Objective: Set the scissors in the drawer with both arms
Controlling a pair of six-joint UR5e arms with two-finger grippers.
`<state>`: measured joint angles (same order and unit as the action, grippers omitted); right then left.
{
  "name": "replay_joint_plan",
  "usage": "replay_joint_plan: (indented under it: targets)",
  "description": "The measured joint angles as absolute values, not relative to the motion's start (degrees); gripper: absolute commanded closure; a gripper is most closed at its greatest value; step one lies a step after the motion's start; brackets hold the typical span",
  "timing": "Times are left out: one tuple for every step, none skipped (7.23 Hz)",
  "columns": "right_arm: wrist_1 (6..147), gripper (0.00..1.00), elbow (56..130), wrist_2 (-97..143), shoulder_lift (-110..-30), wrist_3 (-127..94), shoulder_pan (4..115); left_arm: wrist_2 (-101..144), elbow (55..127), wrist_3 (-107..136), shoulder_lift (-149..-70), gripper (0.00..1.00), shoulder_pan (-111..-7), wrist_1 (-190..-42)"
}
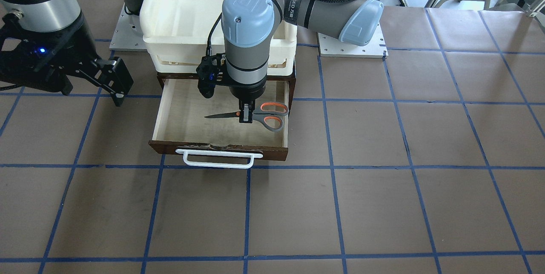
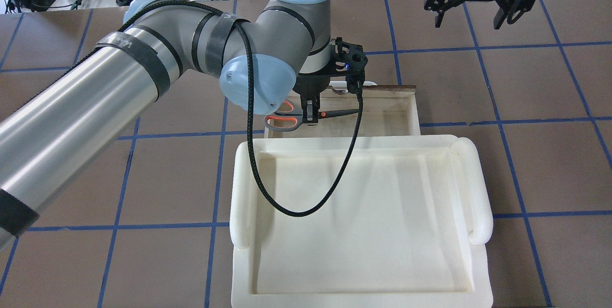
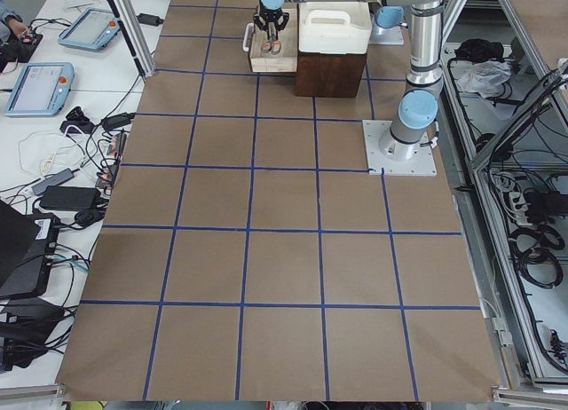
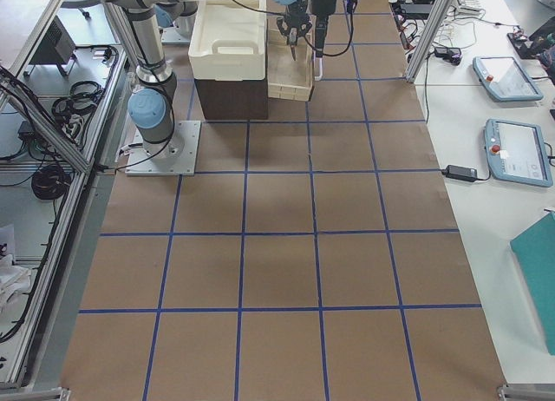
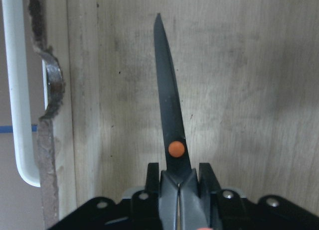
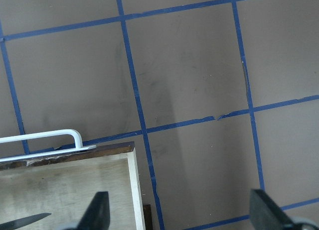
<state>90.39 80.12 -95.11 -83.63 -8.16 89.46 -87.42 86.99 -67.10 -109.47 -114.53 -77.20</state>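
Note:
The scissors (image 1: pixel 259 117) are pinched near their orange pivot by my left gripper (image 1: pixel 245 118), which is shut on them. They are held level just above the open drawer (image 1: pixel 191 108), blades toward its middle and handle loops by its side wall. They do not touch the floor. The left wrist view shows the blade (image 5: pixel 167 90) over pale plywood between my fingers (image 5: pixel 207 177). The overhead view shows the scissors (image 2: pixel 334 114) and left gripper (image 2: pixel 311 117). My right gripper (image 1: pixel 91 89) is open and empty, raised beside the drawer's other side (image 2: pixel 473 18).
A white plastic tray (image 2: pixel 358 212) sits on the dark cabinet behind the drawer. The drawer's white bar handle (image 1: pixel 217 158) faces away from the robot. The right wrist view shows the drawer corner (image 6: pixel 132 180) and brown, blue-taped table (image 6: pixel 199 80) beyond.

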Motion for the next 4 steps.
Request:
replay_joint_plan:
  targets:
    - [90.46, 0.00, 80.54, -95.46, -83.74, -6.19, 89.30, -87.18, 87.06, -66.71, -109.79, 1.00, -114.68, -77.18]
    - [90.53, 0.00, 80.74, -95.56, -83.78, -4.98, 89.12, -87.10, 87.08, -65.69, -110.16, 1.00, -115.11, -77.13]
    - [90.60, 0.00, 80.81, -95.46, -83.85, -4.63, 88.99, -87.09, 87.12, -64.65, -110.60, 1.00, -115.76, -76.72]
    - [90.81, 0.00, 80.84, -95.42, -83.89, -4.47, 88.94, -87.09, 87.15, -63.98, -110.99, 1.00, -116.23, -76.17]
